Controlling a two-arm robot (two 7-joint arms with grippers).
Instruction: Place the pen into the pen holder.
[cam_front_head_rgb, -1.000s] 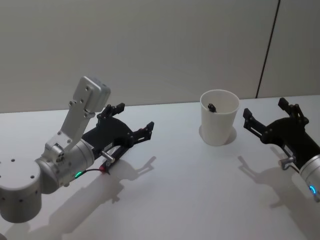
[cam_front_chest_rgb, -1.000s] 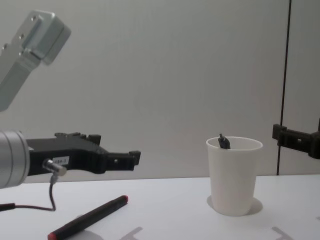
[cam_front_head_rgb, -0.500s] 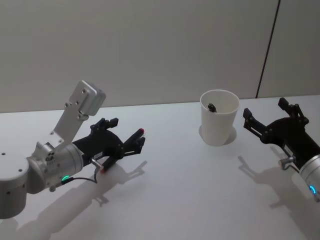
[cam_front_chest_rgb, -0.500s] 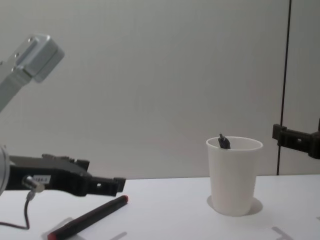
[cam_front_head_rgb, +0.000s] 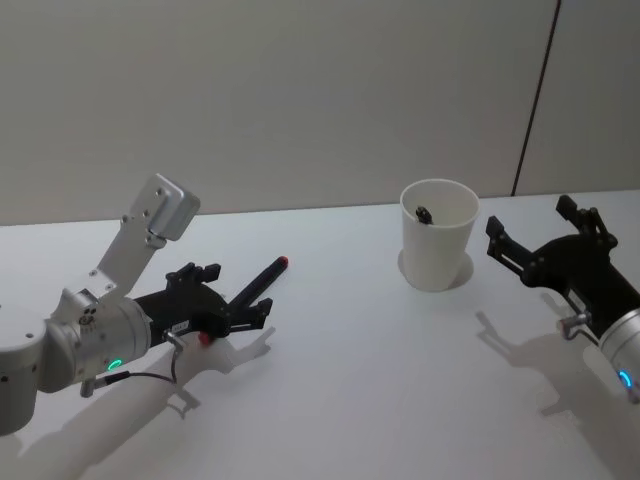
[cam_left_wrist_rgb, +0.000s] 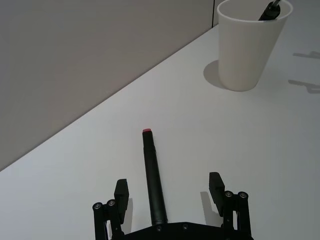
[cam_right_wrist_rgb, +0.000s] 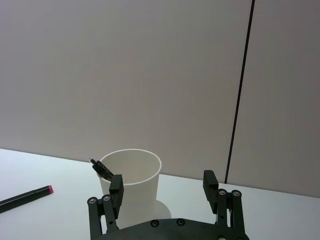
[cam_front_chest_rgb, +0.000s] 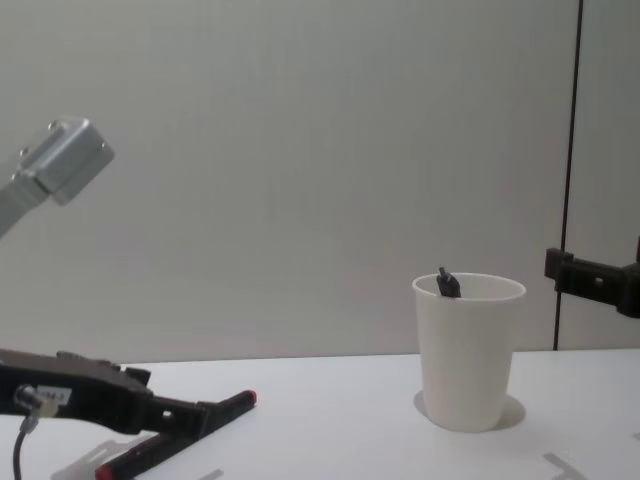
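A black pen (cam_front_head_rgb: 258, 283) with a red end cap lies flat on the white table at my left. My left gripper (cam_front_head_rgb: 238, 291) is low over the table and open, one finger on either side of the pen's near half without touching it. The left wrist view has the pen (cam_left_wrist_rgb: 152, 175) running between the fingertips (cam_left_wrist_rgb: 121, 191) of that gripper (cam_left_wrist_rgb: 169, 189). The pen holder (cam_front_head_rgb: 437, 246), a white paper cup, stands upright right of centre with another dark pen (cam_front_chest_rgb: 447, 283) leaning inside. Just right of the cup, my right gripper (cam_front_head_rgb: 541, 238) hovers open and empty.
The table top (cam_front_head_rgb: 360, 370) between the pen and the cup is bare white surface. A plain grey wall (cam_front_head_rgb: 300, 90) runs along the table's far edge, with a dark vertical seam (cam_front_head_rgb: 535, 90) to the right of the cup.
My left gripper has dropped from above the pen down to the table and pulled back, so its open fingers now straddle the pen. The right arm and cup have not moved.
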